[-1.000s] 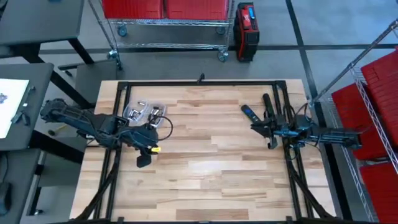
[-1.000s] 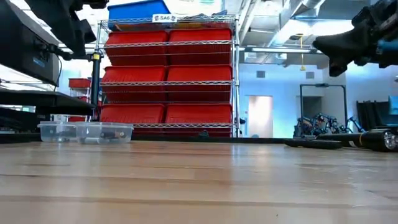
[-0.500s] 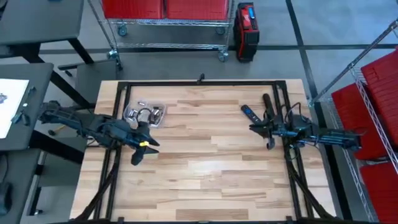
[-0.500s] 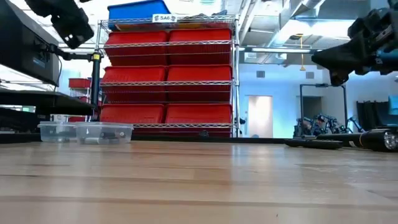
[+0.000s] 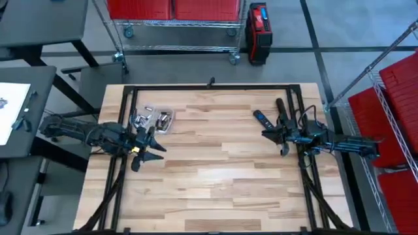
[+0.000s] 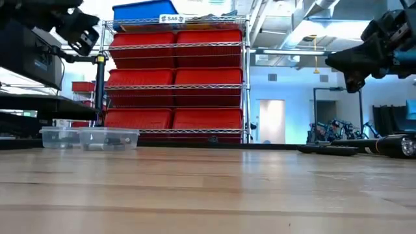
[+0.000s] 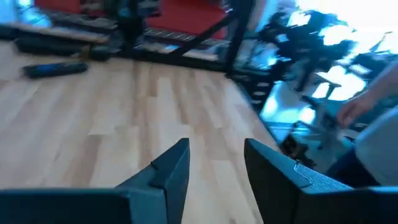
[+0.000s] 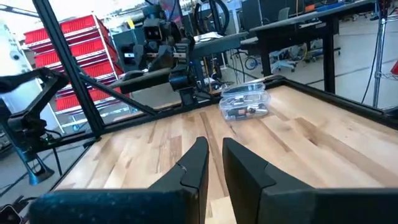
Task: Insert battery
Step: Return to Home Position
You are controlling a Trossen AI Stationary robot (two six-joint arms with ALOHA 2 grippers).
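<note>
Two clear plastic boxes [image 5: 151,119] with small metal pieces inside stand at the far left of the table and also appear as the clear boxes [image 8: 244,102] in the right wrist view. Whether those pieces are batteries I cannot tell. A dark remote with blue markings [image 5: 262,119] lies flat at the far right, next to a black flashlight-like cylinder [image 5: 281,109]. My left gripper [image 5: 153,151] hovers open above the wood just near of the boxes, holding nothing. My right gripper [image 5: 274,137] hangs above the table near the remote, its fingers [image 8: 196,163] a narrow gap apart and empty.
A black frame [image 5: 209,87] runs round the tabletop. The middle and near part of the wooden table [image 5: 222,189] is bare. Behind the table stands a wire rack with red bins [image 6: 175,84]. A person's hand [image 7: 364,109] shows beyond the table edge.
My left gripper has drawn back toward the table's left and far edges, closer to the clear boxes, and has turned so that its fingers point more toward the table's right. It stays empty.
</note>
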